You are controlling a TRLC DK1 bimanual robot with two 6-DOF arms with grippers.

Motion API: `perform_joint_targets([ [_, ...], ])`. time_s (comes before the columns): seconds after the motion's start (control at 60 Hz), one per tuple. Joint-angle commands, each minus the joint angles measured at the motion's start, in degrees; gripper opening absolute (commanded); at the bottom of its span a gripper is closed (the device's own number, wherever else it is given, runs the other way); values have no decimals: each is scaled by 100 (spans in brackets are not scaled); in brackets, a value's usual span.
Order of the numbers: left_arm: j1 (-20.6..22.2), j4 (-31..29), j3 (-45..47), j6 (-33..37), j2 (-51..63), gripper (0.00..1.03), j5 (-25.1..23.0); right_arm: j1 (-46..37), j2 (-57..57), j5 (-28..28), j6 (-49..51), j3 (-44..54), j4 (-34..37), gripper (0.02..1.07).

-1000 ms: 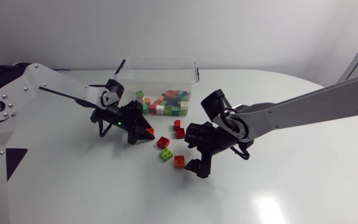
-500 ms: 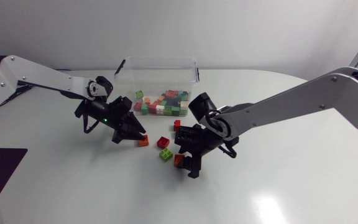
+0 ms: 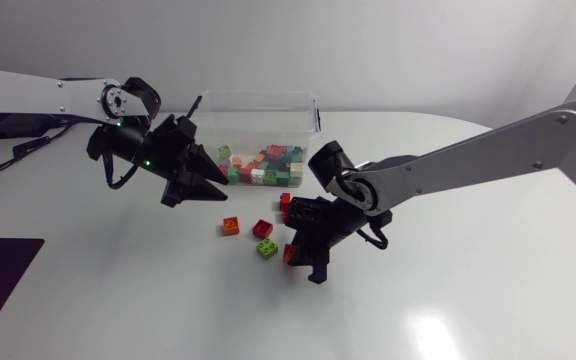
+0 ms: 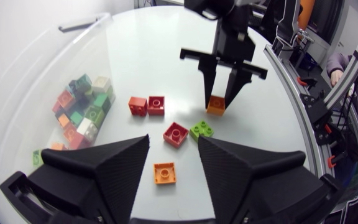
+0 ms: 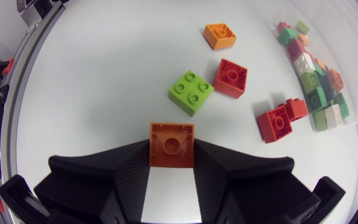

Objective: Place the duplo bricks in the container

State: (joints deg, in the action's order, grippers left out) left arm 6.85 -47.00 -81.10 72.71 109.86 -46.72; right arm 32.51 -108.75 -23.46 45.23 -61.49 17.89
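So the orange brick (image 5: 171,144) is pinched between the fingers of the right gripper (image 4: 217,98), low by the table just beside a green brick (image 3: 267,249). The left gripper (image 3: 218,188) is held wide open with nothing in it, right next to the container (image 3: 208,120). The drop-off probably hinges on this: the container is found ahead of the right gripper, past the loose red bricks (image 3: 287,206), so its near wall has to be cleared.

White table (image 3: 488,280): container (image 3: 253,120), orange brick (image 3: 230,226), red brick (image 3: 263,229), green brick (image 3: 267,249).
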Motion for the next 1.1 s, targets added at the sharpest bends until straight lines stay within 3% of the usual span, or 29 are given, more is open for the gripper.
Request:
perform_joint_targets([
  [0.0,79,-107,138,262,448,86,225,-43,363,-62,-6,85,74,28],
  [0.15,115,77,209,305,888,89,761,-114,829,-62,-129,15,224,28],
  [0.45,422,1545,692,-573,1116,92,1420,-465,1515,-62,-498,-381,303,28],
  [0.533,519,1686,718,-740,1178,91,1517,-579,1602,-62,-647,-530,285,28],
  [0.583,580,1712,727,-837,1213,81,1587,-632,1646,-62,-744,-618,268,28],
  [0.65,651,1826,736,-978,1257,46,1780,-694,1690,-62,-876,-724,189,28],
  [0.667,651,1897,754,-1066,1257,43,1780,-711,1699,-62,-902,-750,180,28],
  [0.75,686,1941,833,-1092,1204,41,1930,-773,1717,-62,-1069,-908,48,28],
  [0.767,712,1941,841,-1127,1169,33,1974,-781,1717,-62,-1104,-943,22,28],
  [1.083,879,1633,1114,-1206,123,31,2334,-922,1286,-71,-1482,-1752,39,28],
])
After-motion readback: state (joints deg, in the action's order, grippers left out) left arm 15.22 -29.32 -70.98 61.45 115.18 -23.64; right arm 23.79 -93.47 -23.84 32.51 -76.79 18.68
